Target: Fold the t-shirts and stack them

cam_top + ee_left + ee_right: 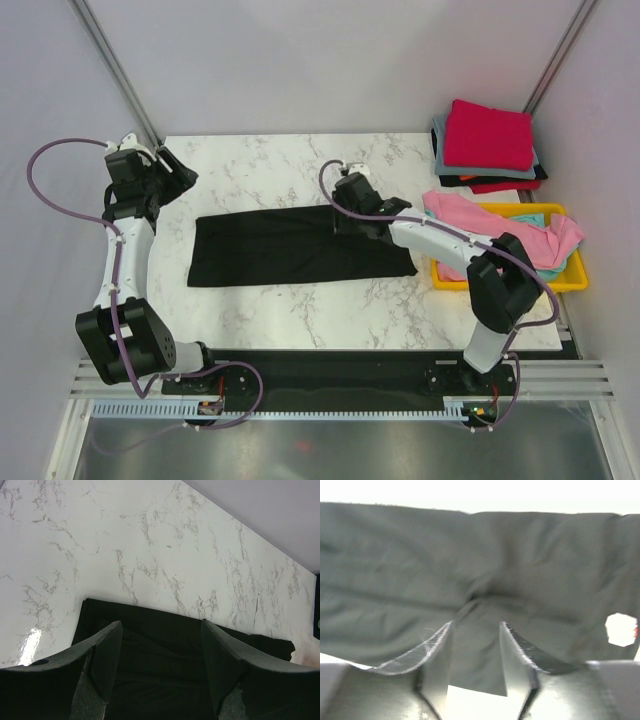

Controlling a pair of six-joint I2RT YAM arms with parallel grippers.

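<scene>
A black t-shirt (pixel 290 248), folded into a long strip, lies flat across the middle of the marble table. My right gripper (pixel 347 216) is low over the strip's far edge, right of its middle. In the right wrist view it (pixel 476 625) is open, and an edge of the black cloth (pixel 395 580) lies between its fingers, puckered just ahead of the tips. My left gripper (pixel 178 172) is open and empty, off the shirt's far left corner. The left wrist view (pixel 161 625) shows it above the shirt's left end (pixel 165 645).
A stack of folded shirts, red (pixel 488 135) on top of grey and dark ones, sits at the back right corner. A yellow tray (pixel 572 282) at the right edge holds a loose pink shirt (pixel 470 215) and a teal one (pixel 548 270).
</scene>
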